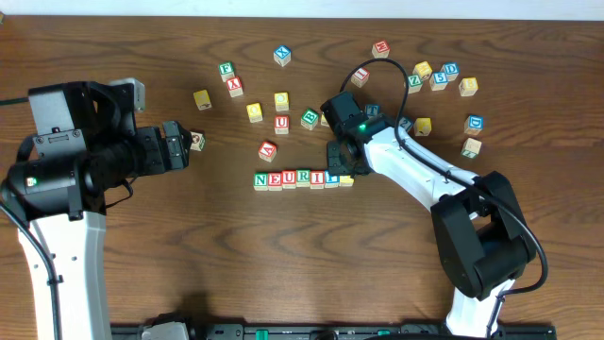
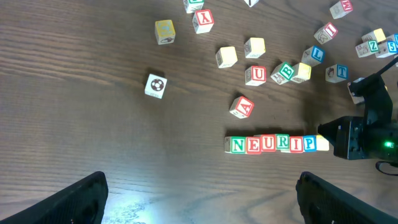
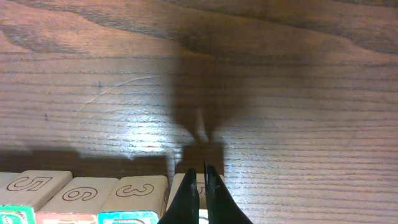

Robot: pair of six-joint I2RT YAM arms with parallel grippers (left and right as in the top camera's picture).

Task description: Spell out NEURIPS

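row (image 1: 300, 178) sits mid-table (image 1: 189, 255) and reads N E U R I P left to right, cubes touching side by side:
- N cube (image 2: 237, 145), green letter, left end
- E cube (image 2: 253, 145)
- U cube (image 2: 268, 144), red letter
- R cube (image 2: 283, 143)
- I cube (image 2: 296, 144)
- P cube (image 2: 310, 144), blue letter
- yellow-faced cube (image 2: 323, 144) is flush against the P at the right end; its letter isn't readable in any view

right gripper (image 3: 200, 180): fingers pressed together, nothing between them. Tips are low at the right end of the row, over the end cube. In its wrist view the row's cubes show digits 5, 6, 3 on the faces toward the camera, and the tips sit in front of the next cube along. Can't tell if they touch it.

left gripper (image 2: 202, 186): fingers spread wide, holding nothing, well left of the row. White-faced cube (image 2: 155, 86) with a dark round mark lies near its tips in the overhead view, not between them.

Loose cubes lie on the far side of the row. A cube (image 1: 268, 150), tilted, is closest. Beyond it are the loose U cube (image 1: 281, 124), a green-lettered cube (image 1: 310, 117) and two yellow cubes (image 1: 255, 111). Another cluster (image 1: 444, 76) lies far right.
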